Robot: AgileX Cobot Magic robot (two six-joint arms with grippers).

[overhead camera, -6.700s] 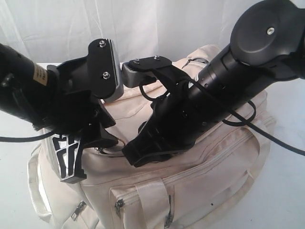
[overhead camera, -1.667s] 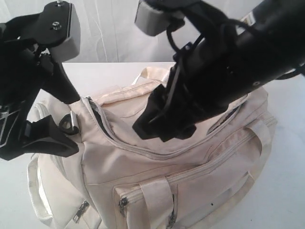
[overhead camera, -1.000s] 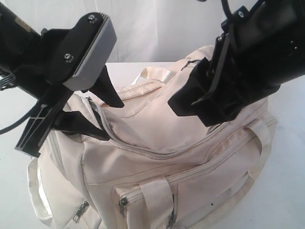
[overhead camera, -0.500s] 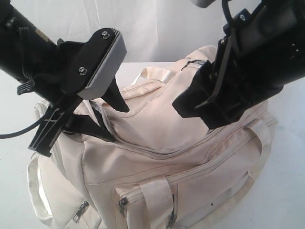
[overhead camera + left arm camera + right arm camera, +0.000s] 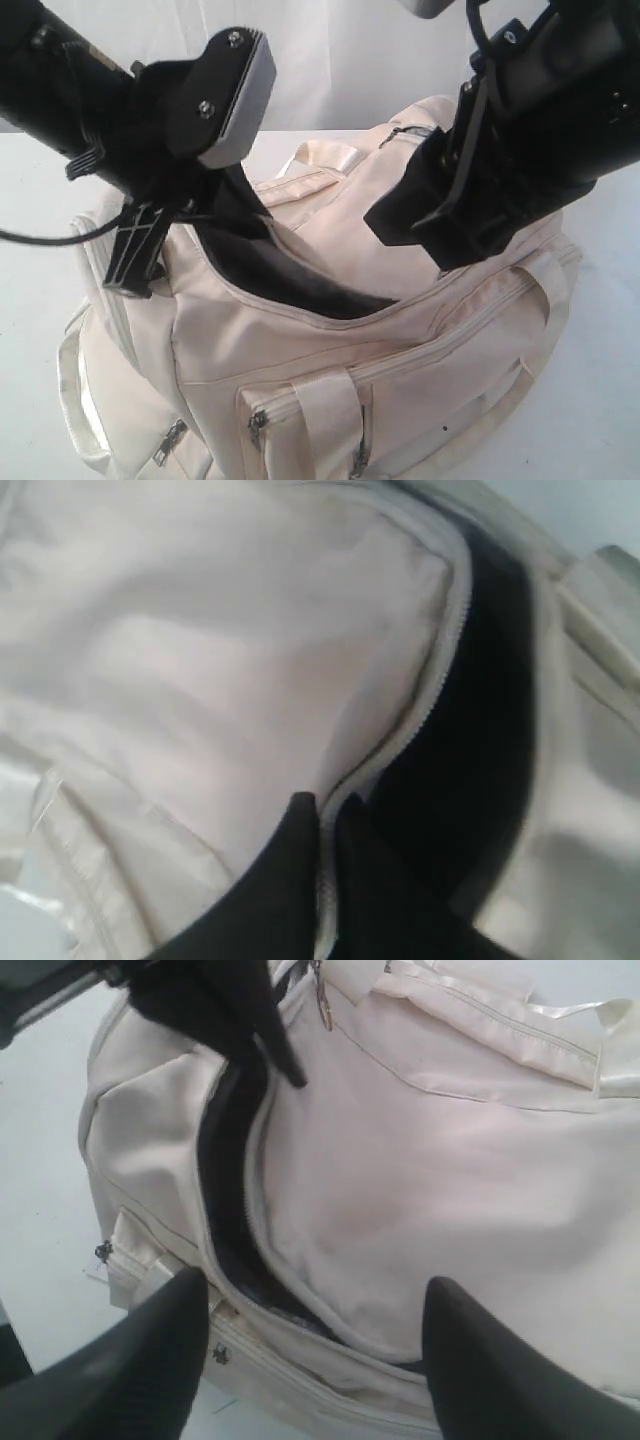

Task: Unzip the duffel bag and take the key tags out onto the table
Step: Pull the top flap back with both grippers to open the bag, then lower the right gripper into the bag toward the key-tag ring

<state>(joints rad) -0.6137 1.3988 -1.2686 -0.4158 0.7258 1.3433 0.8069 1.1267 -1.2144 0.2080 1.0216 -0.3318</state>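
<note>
Duffel bag (image 5: 380, 370): cream fabric, sitting on the white table (image 5: 25, 350), its long side with the front pocket toward the exterior camera.

Main zipper (image 5: 245, 1190): parted along the bag's top. The opening runs in a curve from the bag's left end toward its middle. Dark grey lining (image 5: 290, 275) shows in the gap. The interior is too dark to make out any contents.

Left gripper (image 5: 325, 802): at the bag's left end, on the far side of the opening. Jaws clenched, the two black fingers (image 5: 290, 840) nearly touching, with the zipper tape of the top panel pinched between them. The panel edge is lifted there, so the gap is widest at that end.

Right gripper (image 5: 315, 1282): above the bag's top toward its right end, clear of the fabric. Jaws released and spread wide, nothing between them. The open zipper and the top panel show in the space between its fingers in the right wrist view.

Metal zip pull (image 5: 323, 1005): hangs at the bag's left end, just beside the left gripper's fingertips.

Strap handle (image 5: 325, 160): lies on the bag's far top edge. A second strap (image 5: 325, 420) crosses the front pocket, with small zip pulls (image 5: 258, 425) beside it.
</note>
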